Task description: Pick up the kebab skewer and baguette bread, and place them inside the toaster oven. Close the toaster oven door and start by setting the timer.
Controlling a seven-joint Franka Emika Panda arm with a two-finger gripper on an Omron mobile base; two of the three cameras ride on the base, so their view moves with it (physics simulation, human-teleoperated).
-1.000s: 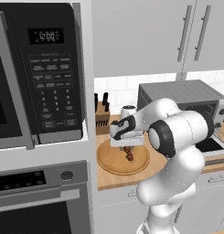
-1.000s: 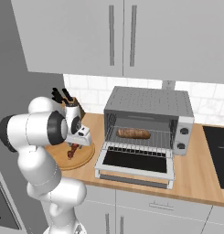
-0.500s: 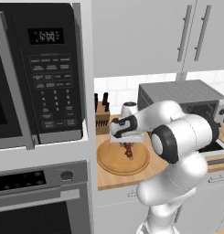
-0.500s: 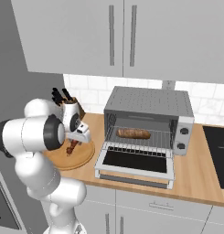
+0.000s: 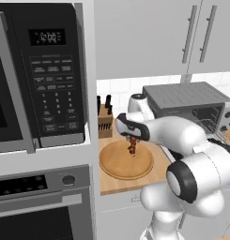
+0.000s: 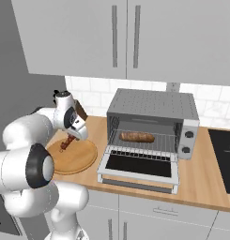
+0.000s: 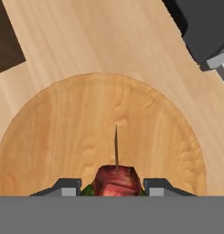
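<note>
The kebab skewer (image 5: 133, 146) hangs from my gripper (image 5: 133, 139), a little above the round wooden board (image 5: 121, 165). My gripper (image 7: 115, 185) is shut on the skewer (image 7: 116, 176), whose thin stick tip points out over the board (image 7: 63, 132). From the right side the skewer (image 6: 67, 142) dangles over the board (image 6: 81, 159). The baguette bread (image 6: 137, 137) lies on the wire rack inside the toaster oven (image 6: 154, 105). The toaster oven door (image 6: 137, 167) is dropped open and lies flat in front.
A knife block (image 5: 105, 119) stands behind the board against the tiled wall. The big black microwave (image 5: 39, 75) and wall oven (image 5: 41, 206) fill the left. A dark cooktop (image 6: 224, 157) lies right of the toaster oven. Cabinets hang overhead.
The gripper has lifted the skewer off the board and raised it slightly. The baguette and the oven door have not moved.
</note>
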